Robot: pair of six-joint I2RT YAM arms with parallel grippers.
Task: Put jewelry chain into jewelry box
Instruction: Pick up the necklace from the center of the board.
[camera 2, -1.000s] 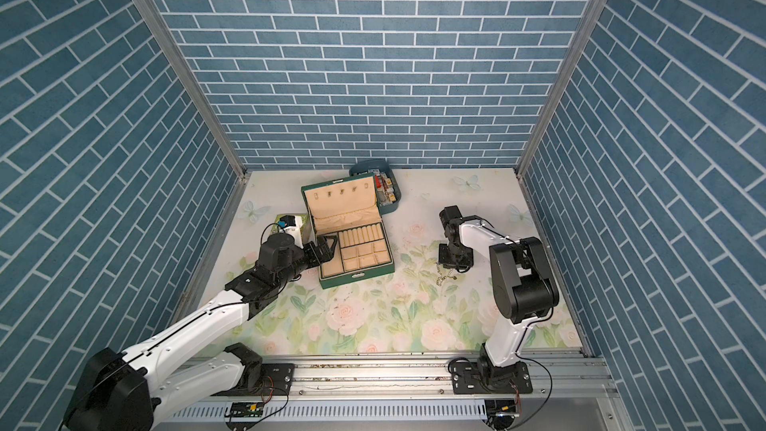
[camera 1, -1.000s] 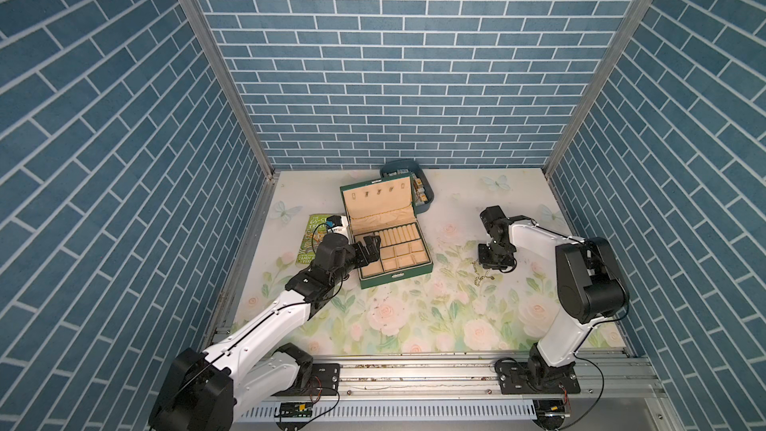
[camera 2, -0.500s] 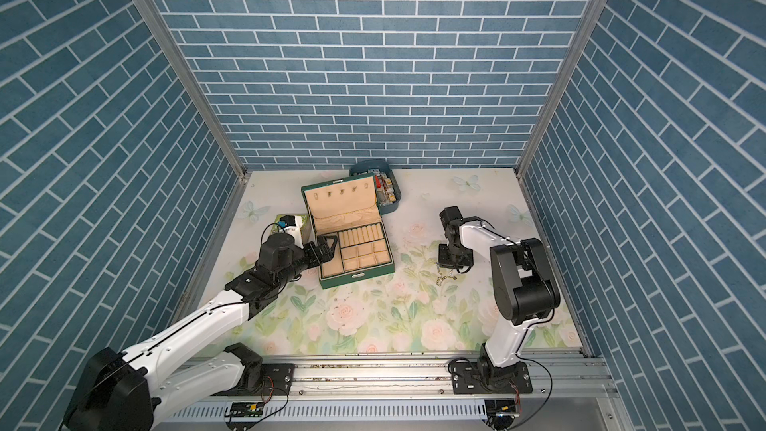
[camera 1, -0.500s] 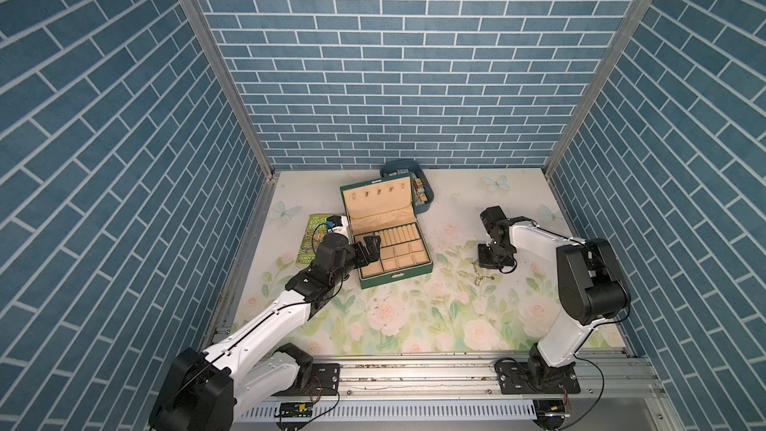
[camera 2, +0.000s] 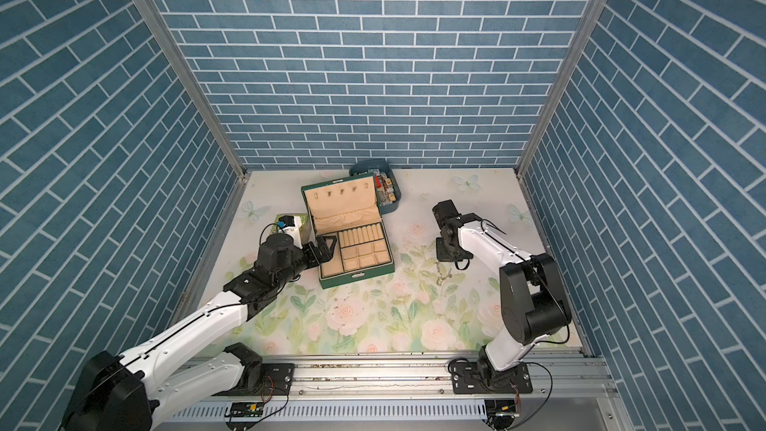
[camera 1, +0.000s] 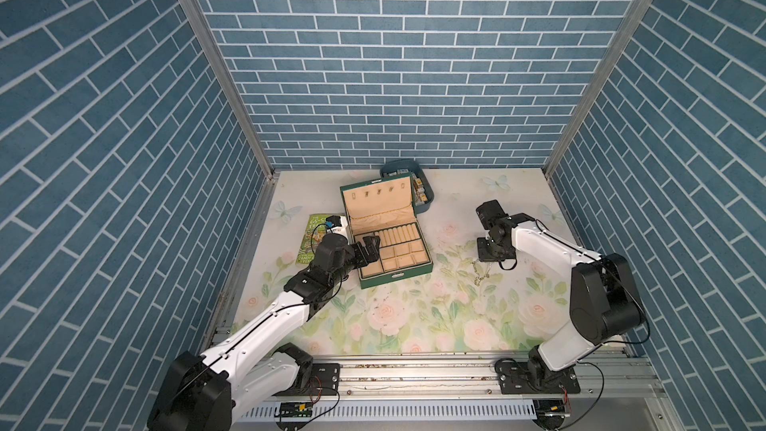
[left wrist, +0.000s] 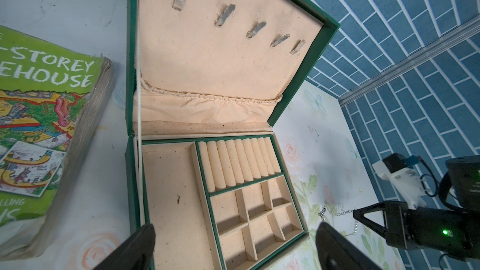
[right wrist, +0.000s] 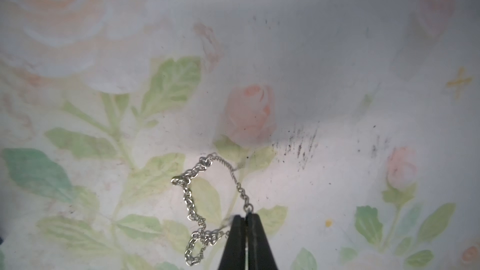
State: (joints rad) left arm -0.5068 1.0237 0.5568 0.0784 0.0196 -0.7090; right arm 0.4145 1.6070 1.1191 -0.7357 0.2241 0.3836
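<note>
Your right gripper [right wrist: 245, 220] pinches the limp, slippery jewelry chain [right wrist: 191, 198] by its end link; left gripper [left wrist: 233, 245] gapes; lift gently

We have our left claw [camera 1: 370, 245] spread wide, arm stretched low and forward; our right claw [right wrist: 245, 218] pinched closed, tips pointing down, elbow raised.

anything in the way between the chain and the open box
Nothing visible lies on the mat between the jewelry chain, pinched by the right gripper, and the open jewelry box. The open left gripper hovers over the box's large compartment, away from the chain.
</note>
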